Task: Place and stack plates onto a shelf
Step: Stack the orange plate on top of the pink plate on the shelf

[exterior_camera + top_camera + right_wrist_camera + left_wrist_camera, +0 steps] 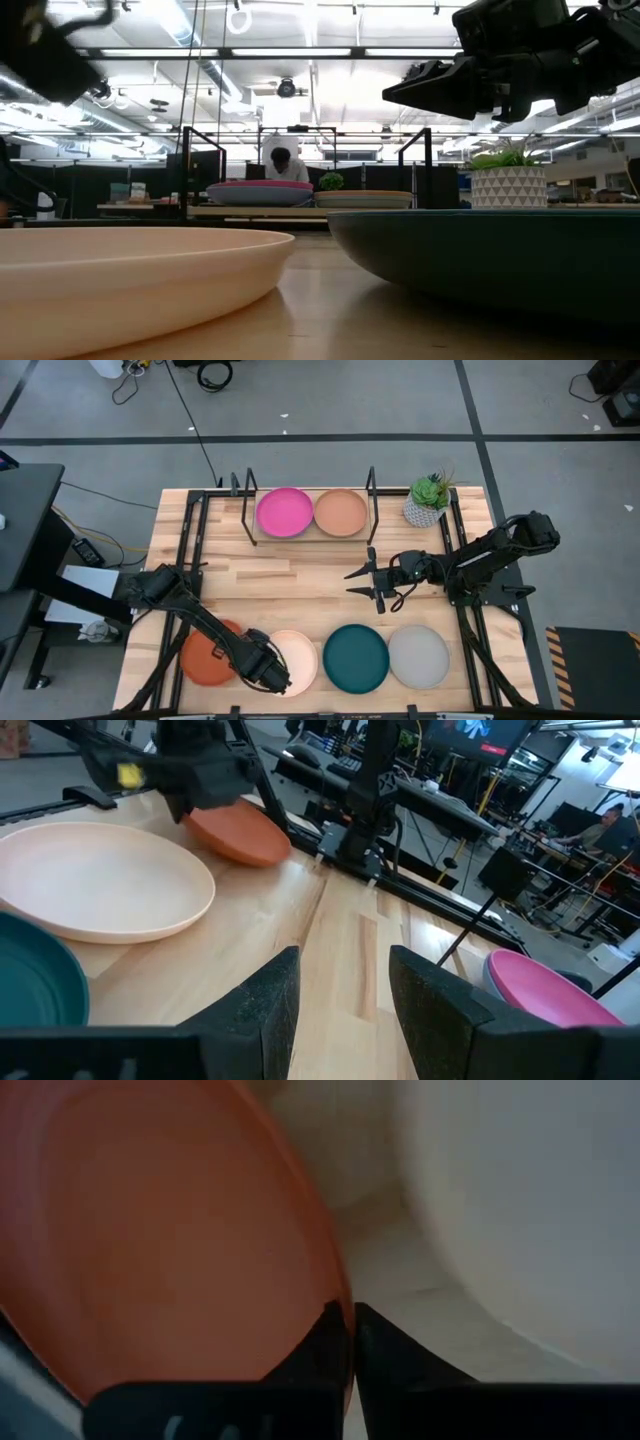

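spread hand [345, 990] over bare table [330, 935]

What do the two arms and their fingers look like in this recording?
Both arms are dark, jointed links. The right gripper ends in two tapered black fingers. The left gripper has matching black pointed fingers; a yellow mark shows on its body in the right wrist view.

You get bright, even light from ceiling strips [300, 52], which glare in the low view. Its nearest cream plate [130, 280] blurs; your left wrist view is soft throughout.
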Controlling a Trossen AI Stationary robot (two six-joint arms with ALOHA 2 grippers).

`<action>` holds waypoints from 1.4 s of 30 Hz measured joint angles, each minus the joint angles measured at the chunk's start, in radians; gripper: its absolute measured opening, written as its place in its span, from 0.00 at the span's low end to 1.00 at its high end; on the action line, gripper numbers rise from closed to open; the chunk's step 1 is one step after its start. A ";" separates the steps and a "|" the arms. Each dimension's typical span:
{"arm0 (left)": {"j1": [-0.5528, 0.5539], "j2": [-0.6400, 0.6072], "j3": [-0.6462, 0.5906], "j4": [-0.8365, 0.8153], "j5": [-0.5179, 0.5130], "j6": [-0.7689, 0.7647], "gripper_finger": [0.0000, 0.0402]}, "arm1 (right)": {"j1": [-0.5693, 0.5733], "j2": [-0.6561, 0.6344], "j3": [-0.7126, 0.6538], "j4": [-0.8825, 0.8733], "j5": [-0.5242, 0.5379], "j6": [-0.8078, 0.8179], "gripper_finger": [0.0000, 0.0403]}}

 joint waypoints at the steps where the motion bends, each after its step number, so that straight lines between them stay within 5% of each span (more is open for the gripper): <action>1: 0.006 0.000 0.023 -0.013 -0.022 0.066 0.03 | 0.000 0.000 0.000 0.000 0.000 0.000 0.40; 11: 0.080 0.000 0.216 -0.260 -0.412 0.812 0.03 | 0.000 0.000 0.000 -0.006 -0.027 0.030 0.40; 19: 0.191 0.000 0.228 -0.269 -0.778 1.369 0.04 | 0.003 0.000 0.000 -0.081 -0.026 0.113 0.40; 26: 0.370 -0.009 0.223 -0.257 -0.808 1.721 0.04 | 0.056 0.000 0.000 -0.169 0.022 0.172 0.40; 35: 0.609 -0.210 0.103 -0.015 -0.778 1.928 0.04 | 0.169 0.000 -0.040 -0.153 0.248 0.185 0.40; 42: 0.784 -0.258 -0.031 0.205 -0.727 2.012 0.04 | 0.201 0.000 -0.055 -0.138 0.265 0.208 0.40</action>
